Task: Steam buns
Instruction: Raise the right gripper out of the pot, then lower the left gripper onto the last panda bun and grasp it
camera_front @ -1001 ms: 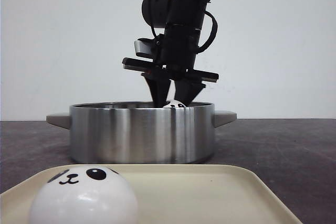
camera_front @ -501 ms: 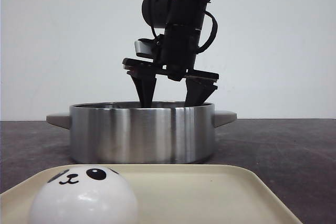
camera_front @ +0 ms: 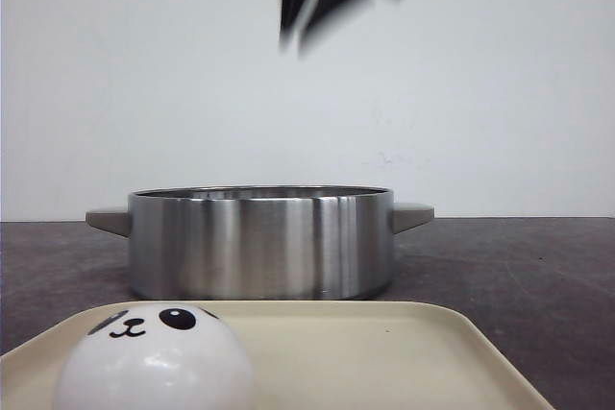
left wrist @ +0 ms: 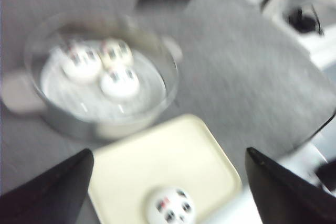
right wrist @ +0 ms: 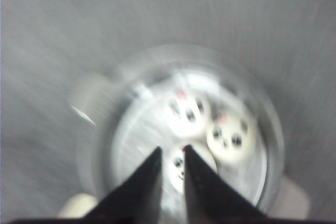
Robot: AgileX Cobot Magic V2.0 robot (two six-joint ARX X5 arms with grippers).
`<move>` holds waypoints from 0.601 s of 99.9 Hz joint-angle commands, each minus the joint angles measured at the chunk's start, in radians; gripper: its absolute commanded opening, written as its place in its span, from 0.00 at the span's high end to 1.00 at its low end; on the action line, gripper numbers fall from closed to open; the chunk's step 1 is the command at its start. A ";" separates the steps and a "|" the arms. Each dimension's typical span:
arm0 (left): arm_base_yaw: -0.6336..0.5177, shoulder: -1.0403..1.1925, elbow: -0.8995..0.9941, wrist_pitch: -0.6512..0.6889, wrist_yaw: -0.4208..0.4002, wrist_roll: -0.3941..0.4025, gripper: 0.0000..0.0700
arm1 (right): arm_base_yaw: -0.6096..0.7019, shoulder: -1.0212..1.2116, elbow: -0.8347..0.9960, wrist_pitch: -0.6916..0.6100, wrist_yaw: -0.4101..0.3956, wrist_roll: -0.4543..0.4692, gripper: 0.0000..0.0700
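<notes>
- Dark grey, speckled table (camera_front: 538, 276), running back to a plain white wall.
- Standing on the table: round steel pot (camera_front: 259, 242), shiny, with a pale handle on each side.
- Lying on the table nearer the front camera, just in front of the pot: cream tray (camera_front: 384, 352) with rounded corners.

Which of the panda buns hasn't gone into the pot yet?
The bun sitting alone on the cream tray, nearest the front camera. The other three lie clustered together inside the steel pot.
</notes>
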 commanded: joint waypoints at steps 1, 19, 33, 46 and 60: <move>-0.013 0.074 0.008 -0.008 0.057 -0.055 0.20 | 0.029 -0.108 0.022 -0.005 0.024 -0.039 0.99; -0.056 0.318 0.008 -0.028 0.098 -0.069 0.20 | 0.097 -0.365 0.022 -0.005 0.063 -0.067 0.99; -0.090 0.496 0.008 -0.028 0.106 -0.065 0.20 | 0.106 -0.497 0.022 -0.005 0.106 -0.067 0.99; -0.122 0.621 0.008 -0.050 0.114 -0.043 0.20 | 0.106 -0.569 0.022 -0.009 0.170 -0.067 0.99; -0.156 0.726 0.008 -0.081 0.114 -0.019 0.20 | 0.106 -0.602 0.022 -0.015 0.188 -0.068 0.99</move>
